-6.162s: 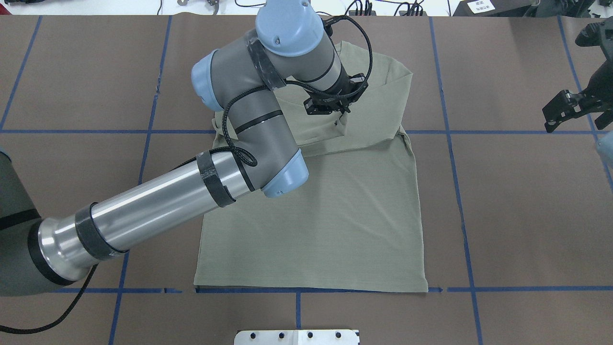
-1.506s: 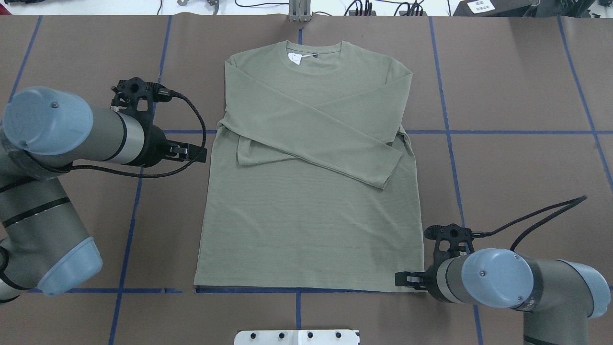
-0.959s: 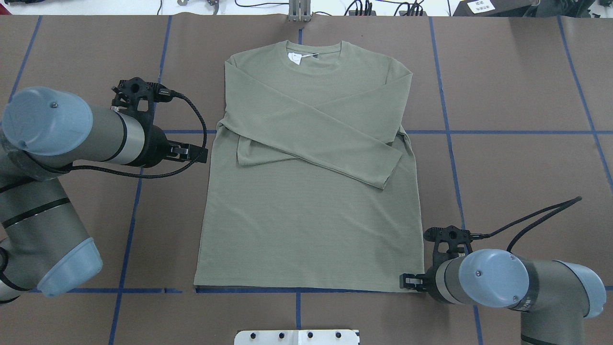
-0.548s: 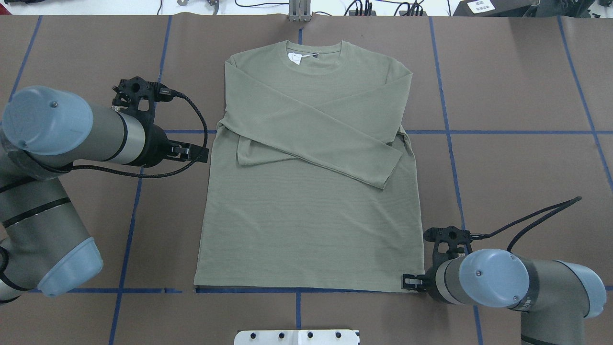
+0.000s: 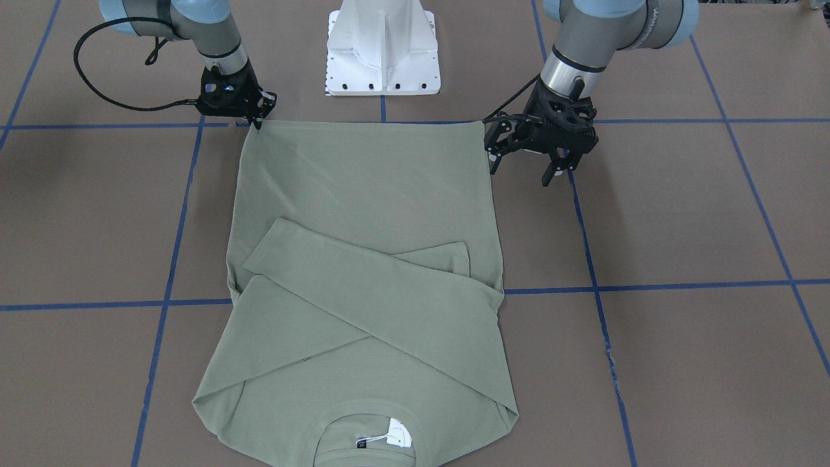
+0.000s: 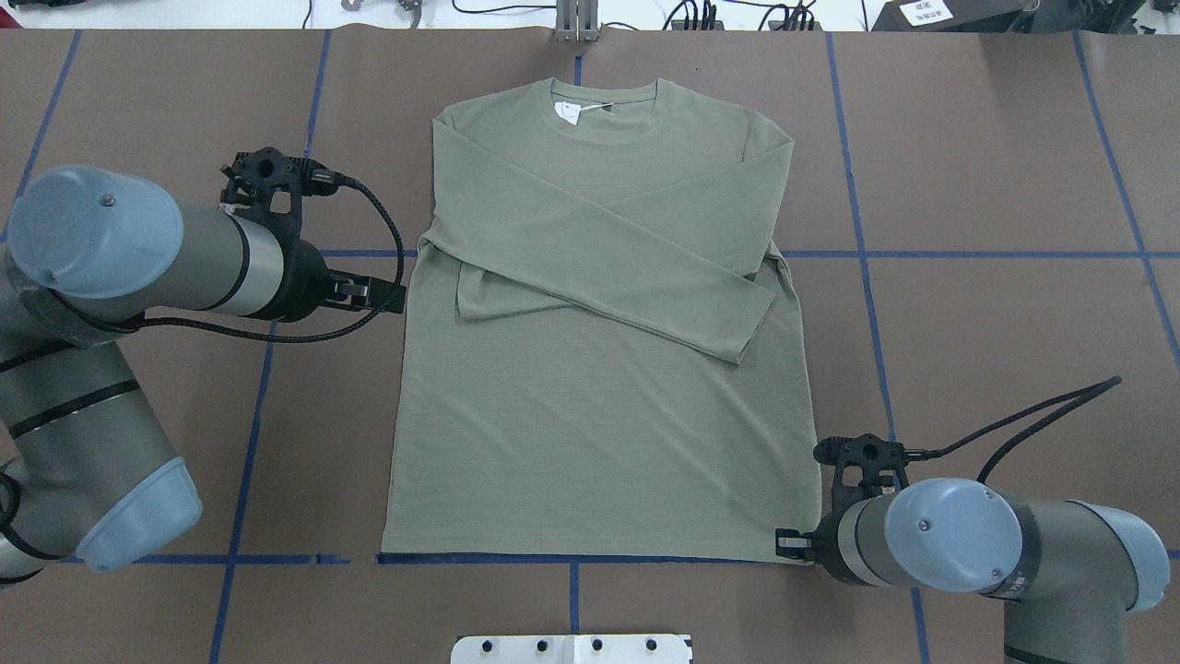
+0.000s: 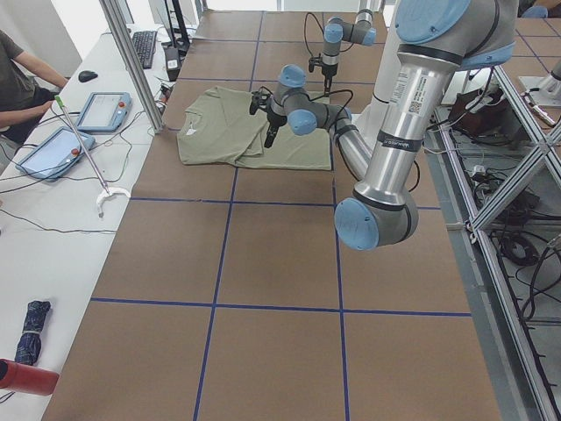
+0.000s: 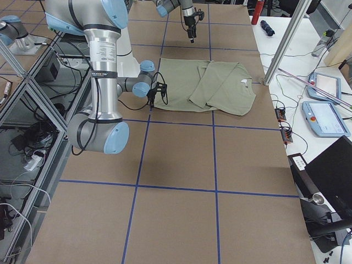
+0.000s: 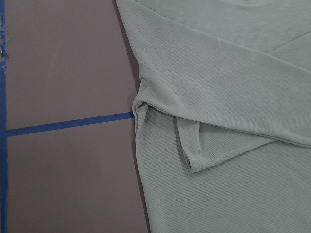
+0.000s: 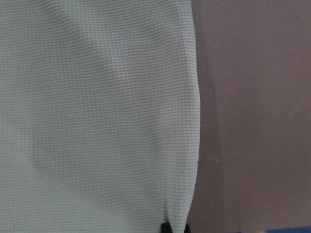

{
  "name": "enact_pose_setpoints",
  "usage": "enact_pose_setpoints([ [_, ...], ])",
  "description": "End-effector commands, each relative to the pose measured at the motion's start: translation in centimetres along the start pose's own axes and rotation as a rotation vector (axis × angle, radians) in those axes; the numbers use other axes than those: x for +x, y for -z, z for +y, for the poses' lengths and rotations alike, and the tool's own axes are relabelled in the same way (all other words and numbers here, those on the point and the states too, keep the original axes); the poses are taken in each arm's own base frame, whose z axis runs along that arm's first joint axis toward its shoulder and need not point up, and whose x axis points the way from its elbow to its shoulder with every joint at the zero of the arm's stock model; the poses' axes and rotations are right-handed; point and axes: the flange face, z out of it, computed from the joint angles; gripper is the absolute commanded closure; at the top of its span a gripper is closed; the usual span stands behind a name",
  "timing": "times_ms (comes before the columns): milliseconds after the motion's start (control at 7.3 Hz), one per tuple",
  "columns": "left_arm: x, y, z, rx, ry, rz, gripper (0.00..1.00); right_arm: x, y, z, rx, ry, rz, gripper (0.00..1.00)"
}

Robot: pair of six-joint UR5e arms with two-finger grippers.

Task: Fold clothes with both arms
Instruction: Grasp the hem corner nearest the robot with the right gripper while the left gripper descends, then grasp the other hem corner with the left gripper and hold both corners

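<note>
Front view, not overhead, shows left end effector spread, shirt just beside; right end effector pinches its hem corner. Sleeves crossed flat.

The olive shirt lies on the brown table, the left tool seemingly hovering by its side edge.

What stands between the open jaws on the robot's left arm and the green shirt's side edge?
Nothing visible. The left gripper, jaws open, hangs beside the side edge of the shirt, with only bare table nearby.
</note>
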Motion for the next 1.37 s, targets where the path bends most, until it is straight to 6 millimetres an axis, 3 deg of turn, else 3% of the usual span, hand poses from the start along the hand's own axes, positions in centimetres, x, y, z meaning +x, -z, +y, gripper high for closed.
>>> enact_pose_setpoints([
  [0,-0.5,-0.5,0.5,-0.012,0.021,-0.012,0.00,-0.8,2.2,0.1,0.006,0.003,-0.044,1.00],
  [137,-0.5,-1.4,2.2,-0.043,0.135,-0.019,0.00,-1.1,3.0,0.2,0.007,0.006,-0.061,1.00],
  [548,6.2,-5.6,12.6,-0.172,0.307,-0.019,0.00,-1.4,4.4,-0.3,0.017,-0.001,-0.088,1.00],
  [685,7.8,-6.4,15.8,-0.207,0.337,-0.025,0.00,-1.5,5.0,-0.5,0.019,-0.004,-0.099,1.00],
  [822,8.1,-7.3,18.6,-0.235,0.351,-0.066,0.01,-1.5,5.3,-0.7,0.020,-0.006,-0.102,1.00],
  [959,8.1,-7.8,19.9,-0.228,0.352,-0.095,0.01,-1.5,5.4,-0.7,0.019,-0.007,-0.104,1.00],
  [1232,6.6,-8.8,20.5,-0.229,0.351,-0.144,0.01,-1.5,5.4,-0.9,0.018,-0.010,-0.105,1.00],
])
